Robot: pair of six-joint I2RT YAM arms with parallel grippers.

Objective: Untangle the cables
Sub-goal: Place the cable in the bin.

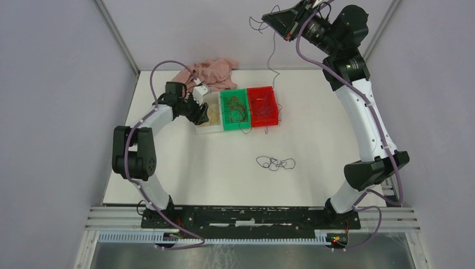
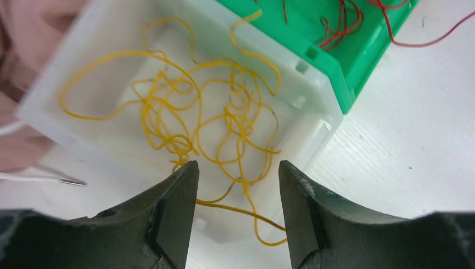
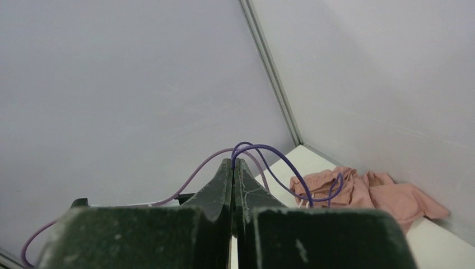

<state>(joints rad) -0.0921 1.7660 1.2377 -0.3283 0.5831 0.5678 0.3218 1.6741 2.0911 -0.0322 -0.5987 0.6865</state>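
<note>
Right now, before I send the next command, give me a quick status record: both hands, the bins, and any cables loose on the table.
left hand: open, over the white bin, holding nothing
right hand: raised high at back right, shut on a purple cable
white bin: yellow cables, one strand hanging over its rim
green bin: red cables
red bin: thin strands, colour unclear
table: small dark tangle loose in front of the bins
pink garment: back edge, behind the white bin
</note>
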